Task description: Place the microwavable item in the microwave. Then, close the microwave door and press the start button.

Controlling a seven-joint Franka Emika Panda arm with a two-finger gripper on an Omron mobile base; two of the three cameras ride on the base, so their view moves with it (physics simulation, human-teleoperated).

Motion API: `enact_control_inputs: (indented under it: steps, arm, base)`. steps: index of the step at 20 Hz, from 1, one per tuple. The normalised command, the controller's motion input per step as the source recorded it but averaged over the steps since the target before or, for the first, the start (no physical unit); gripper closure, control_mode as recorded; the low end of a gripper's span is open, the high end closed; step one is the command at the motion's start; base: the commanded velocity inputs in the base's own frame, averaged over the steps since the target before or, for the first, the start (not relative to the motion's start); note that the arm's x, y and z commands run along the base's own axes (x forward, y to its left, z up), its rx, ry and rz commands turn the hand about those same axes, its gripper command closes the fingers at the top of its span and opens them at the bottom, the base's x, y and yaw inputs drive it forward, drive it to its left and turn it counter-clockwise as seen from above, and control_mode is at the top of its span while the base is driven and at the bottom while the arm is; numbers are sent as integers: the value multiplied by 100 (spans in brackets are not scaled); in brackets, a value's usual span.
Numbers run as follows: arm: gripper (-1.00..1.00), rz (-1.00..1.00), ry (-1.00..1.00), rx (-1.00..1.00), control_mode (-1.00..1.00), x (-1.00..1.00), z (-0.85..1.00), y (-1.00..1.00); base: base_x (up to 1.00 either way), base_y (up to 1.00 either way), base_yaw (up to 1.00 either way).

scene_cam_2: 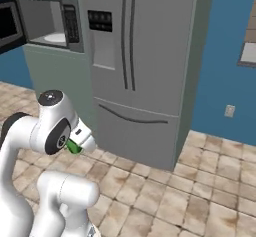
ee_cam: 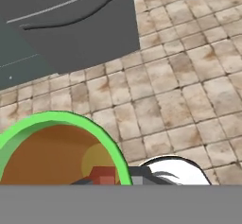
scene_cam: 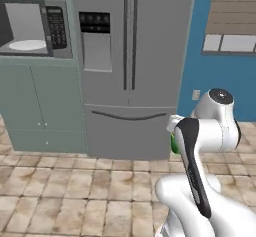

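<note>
Green cup [ee_cam: 56, 147] at lower left looks light, rigid, open-topped with brown contents; best kept upright. Gripper [scene_cam_2: 80, 143] apparently clenched on it.

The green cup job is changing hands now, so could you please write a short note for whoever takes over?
Gripper: low in front of the fridge, apparently shut on the green cup; its fingertips are hidden.
Cup: brown contents, carried over the tiled floor, a green edge showing by the arm in both base views.
Microwave: up to the left, its door swung open, white plate bare.
Done: cup picked up.
Left: put the cup inside, shut the door, press start.
</note>
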Motion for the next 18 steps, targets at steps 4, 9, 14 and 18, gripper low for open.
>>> enact_control_inputs:
  steps: [4, 9, 14, 18]
  arm:
    - [100, 0, 0, 0, 100, 0, 0, 0]
    - [100, 0, 0, 0, 100, 0, 0, 0]
    - [100, 0, 0, 0, 100, 0, 0, 0]
    - [100, 0, 0, 0, 100, 0, 0, 0]
  base:
    - [100, 24, 0]
    - [100, 90, -1]
    - [100, 100, -1]
    - [100, 97, -4]
